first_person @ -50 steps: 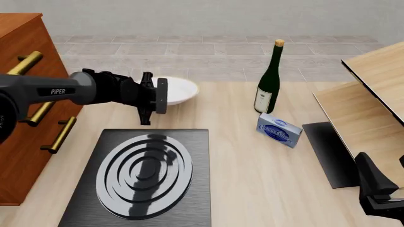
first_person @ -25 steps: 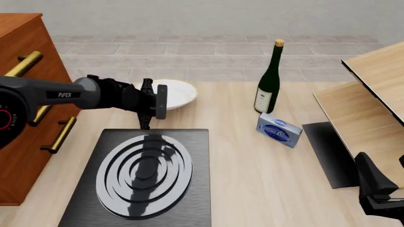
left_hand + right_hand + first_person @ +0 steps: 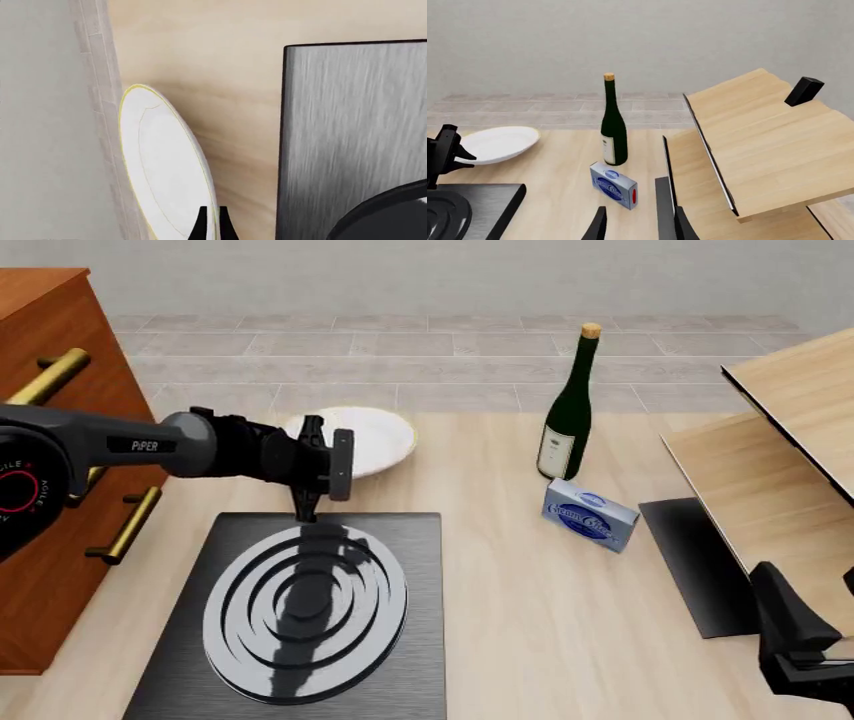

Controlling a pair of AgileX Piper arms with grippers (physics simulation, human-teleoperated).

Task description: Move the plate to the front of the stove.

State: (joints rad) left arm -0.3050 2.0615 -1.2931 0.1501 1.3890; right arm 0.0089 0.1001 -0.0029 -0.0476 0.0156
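The white plate (image 3: 375, 434) with its thin yellow rim lies just beyond the far edge of the stove (image 3: 307, 610), a dark slab with silver rings. My left gripper (image 3: 327, 468) is shut on the plate's near rim, fingers stacked vertically. In the left wrist view the plate (image 3: 167, 165) runs edge-on between the fingertips (image 3: 200, 225), beside the stove (image 3: 347, 140). The right wrist view shows the plate (image 3: 497, 144) slightly tilted, held at its side by the left gripper (image 3: 447, 150). My right gripper (image 3: 634, 225) stands open and holds nothing, low at the table's near right (image 3: 801, 655).
A green wine bottle (image 3: 567, 410) and a blue box (image 3: 590, 513) stand right of the plate. A wooden dresser (image 3: 54, 440) with gold handles flanks the left. Tilted wooden boards (image 3: 787, 460) and a small black slab (image 3: 694, 565) occupy the right.
The left gripper has lowered slightly with the plate, which is still tilted. The right arm has not moved.
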